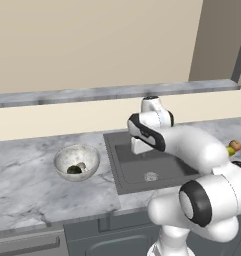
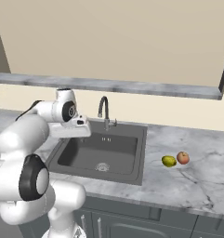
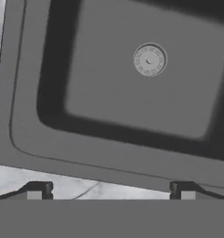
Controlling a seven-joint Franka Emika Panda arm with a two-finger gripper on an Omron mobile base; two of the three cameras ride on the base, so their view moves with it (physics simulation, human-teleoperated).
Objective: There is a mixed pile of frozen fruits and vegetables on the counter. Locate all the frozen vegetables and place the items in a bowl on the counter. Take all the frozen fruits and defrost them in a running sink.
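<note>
Kitchen counter point(image 1: 27, 182) of grey-white veined marble over dark grey cabinets, seen from two sides and from the hand. Sink point(image 2: 100, 153), a dark grey rectangular basin with a round pale drain point(image 3: 150, 59), lies at the centre of the right base view; a curved metal faucet point(image 2: 104, 111) rises at its far rim. Bowl point(image 1: 76, 161), wide, round and mottled grey-white, stands left of centre in the left base view, on the marble just beside the sink's left edge. Inside it lie a dark green rounded lump point(image 1: 74, 170) and a tan mushroom-like piece point(image 1: 82, 166), close together near the bottom. Two fruits rest on the marble at the middle right of the right base view, well apart from the bowl: a yellow-green lemon-like oval point(image 2: 168, 161) and a reddish-orange apple-like ball point(image 2: 182, 157), just beside each other. Gripper point(image 3: 111, 189), at the bottom of the hand view, hangs over the near rim of the sink with its jaws spread wide and nothing between them; basin floor and drain fill the upper part of that view.
</note>
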